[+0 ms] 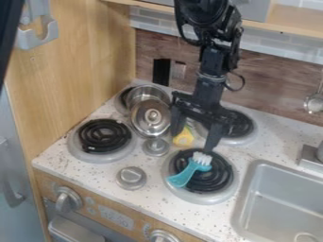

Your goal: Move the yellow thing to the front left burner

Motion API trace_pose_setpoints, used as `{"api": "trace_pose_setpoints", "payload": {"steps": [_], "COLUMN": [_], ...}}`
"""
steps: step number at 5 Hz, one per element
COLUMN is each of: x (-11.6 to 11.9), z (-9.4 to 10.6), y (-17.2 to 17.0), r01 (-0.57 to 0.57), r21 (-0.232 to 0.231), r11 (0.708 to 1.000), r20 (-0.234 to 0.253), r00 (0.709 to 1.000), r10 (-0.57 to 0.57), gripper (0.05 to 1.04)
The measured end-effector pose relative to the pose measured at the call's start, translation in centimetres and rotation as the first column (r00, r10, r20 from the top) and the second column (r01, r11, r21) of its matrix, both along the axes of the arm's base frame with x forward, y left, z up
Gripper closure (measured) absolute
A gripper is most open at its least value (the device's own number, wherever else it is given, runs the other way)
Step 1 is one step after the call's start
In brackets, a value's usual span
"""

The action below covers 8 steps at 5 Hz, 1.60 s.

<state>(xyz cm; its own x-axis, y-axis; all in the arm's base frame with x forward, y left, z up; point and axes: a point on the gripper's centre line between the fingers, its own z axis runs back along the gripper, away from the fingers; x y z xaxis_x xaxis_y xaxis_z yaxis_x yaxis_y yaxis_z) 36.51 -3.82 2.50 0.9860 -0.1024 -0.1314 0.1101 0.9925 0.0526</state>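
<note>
Speckled pale countertop in a toy kitchen, backed by a wood-grain panel with light tiling above. Over the stove area, a black gripper pointing down, fingers spread wide. Between the fingertips as seen from the camera, close to the left-hand one — a yellow toy with a touch of green, out on the counter between burners, well apart from the front left burner; contact with the finger impossible to tell. Near the right-hand fingertip, a turquoise brush lying across the front right burner, white bristles toward the back. Behind the gripper, partly hidden, the back right burner. To the left of the yellow toy, a small round metal piece, then a tilted metal lid against a metal pot at the back left burner. Farther forward, a larger round metal piece. Farther out — a gray sink at right, and a metal ladle hanging by the panel.
</note>
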Motion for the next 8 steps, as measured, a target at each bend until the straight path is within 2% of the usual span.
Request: {"api": "trace_pose_setpoints", "payload": {"steps": [1,3,4,5,6,7,8], "x": [-0.6,3.0,6.2,8.0,9.1,9.3,10.6], "z": [-1.8,-2.1,-1.9,-2.5,-4.1,-5.7,-4.8], "y": [0.0,-0.1,1.8,3.2,4.3,6.0,6.1], "r01": [-0.005,-0.089,-0.194,-0.297,-0.390,-0.469,-0.496], "r21": [0.004,-0.018,-0.028,-0.027,-0.042,-0.045,-0.086], "r11": [1.000,0.996,0.981,0.955,0.920,0.882,0.864], "r20": [-0.055,-0.024,0.037,0.121,0.238,0.323,0.357], "r00": [0.998,0.996,0.980,0.947,0.890,0.829,0.795], "r10": [0.006,0.089,0.195,0.298,0.389,0.457,0.491], "gripper": [0.084,0.084,0.084,0.084,0.084,0.084,0.084]}}
